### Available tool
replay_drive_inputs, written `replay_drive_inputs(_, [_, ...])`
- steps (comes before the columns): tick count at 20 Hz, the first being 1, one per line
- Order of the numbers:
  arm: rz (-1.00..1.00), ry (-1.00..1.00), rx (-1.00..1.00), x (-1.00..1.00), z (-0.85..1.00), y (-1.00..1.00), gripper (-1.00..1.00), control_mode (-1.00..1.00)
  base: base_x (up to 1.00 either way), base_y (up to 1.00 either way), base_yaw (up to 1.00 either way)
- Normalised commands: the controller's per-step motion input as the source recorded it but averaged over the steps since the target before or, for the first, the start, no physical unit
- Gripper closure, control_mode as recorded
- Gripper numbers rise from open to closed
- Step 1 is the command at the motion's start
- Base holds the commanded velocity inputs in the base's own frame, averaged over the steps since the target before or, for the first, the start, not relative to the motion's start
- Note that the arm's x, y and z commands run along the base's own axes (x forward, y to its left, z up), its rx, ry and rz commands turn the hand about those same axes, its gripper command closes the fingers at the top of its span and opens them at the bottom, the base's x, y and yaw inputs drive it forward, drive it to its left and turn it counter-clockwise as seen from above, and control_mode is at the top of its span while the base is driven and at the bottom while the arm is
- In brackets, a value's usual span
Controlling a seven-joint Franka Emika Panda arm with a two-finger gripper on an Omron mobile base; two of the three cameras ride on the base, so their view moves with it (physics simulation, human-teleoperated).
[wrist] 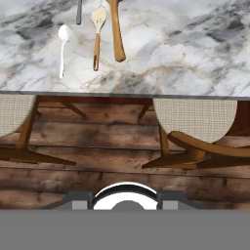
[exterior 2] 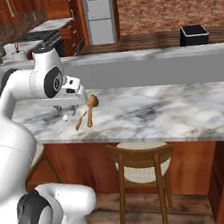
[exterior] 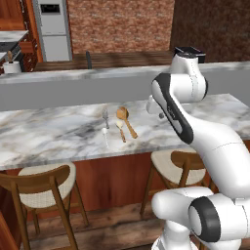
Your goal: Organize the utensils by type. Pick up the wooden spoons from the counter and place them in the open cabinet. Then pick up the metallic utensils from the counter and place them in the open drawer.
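On the white marble counter (exterior: 58, 132) lie two wooden spoons: a larger orange-brown one (exterior: 126, 120) (wrist: 116, 34) and a slimmer tan one (exterior: 120, 130) (wrist: 97, 39). Left of them rest the metallic utensils, a fork (exterior: 105, 116) (wrist: 78, 12) and a pale spoon (exterior: 105, 136) (wrist: 62, 48). My gripper (exterior 2: 67, 110) (exterior: 159, 113) hovers in front of the counter's front edge, a little to the right of the spoons and touching none of them. Its fingertips (wrist: 80, 200) stand apart with nothing between them. The open cabinet and the open drawer are out of view.
Wooden stools with woven seats (exterior: 41, 178) (exterior 2: 141, 160) stand under the counter's front edge. A grey raised ledge (exterior: 73, 85) runs along the counter's back. A black box (exterior 2: 193, 35) sits on the floor beyond the ledge. Wooden floor lies below.
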Motion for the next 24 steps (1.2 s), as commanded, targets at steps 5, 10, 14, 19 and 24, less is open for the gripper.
replay_drive_inputs(5, [0.0, 0.0, 0.0, 0.0, -0.16, 0.01, -1.0, -1.0, 0.0, 0.0, 0.0])
replay_drive_inputs(10, [0.01, 0.0, 0.0, 0.0, -0.24, 0.06, -1.0, -1.0, 0.0, 0.0, 0.0])
replay_drive_inputs(14, [0.01, 0.0, 0.0, 0.0, -0.16, 0.05, -1.0, -1.0, 0.0, 0.0, 0.0])
replay_drive_inputs(19, [0.03, 0.0, 0.0, 0.08, -0.18, 0.12, -1.0, -1.0, 0.0, 0.0, 0.0])
replay_drive_inputs(24, [0.07, 0.0, 0.0, 0.21, -0.23, 0.18, -1.0, -1.0, 0.0, 0.0, 0.0])
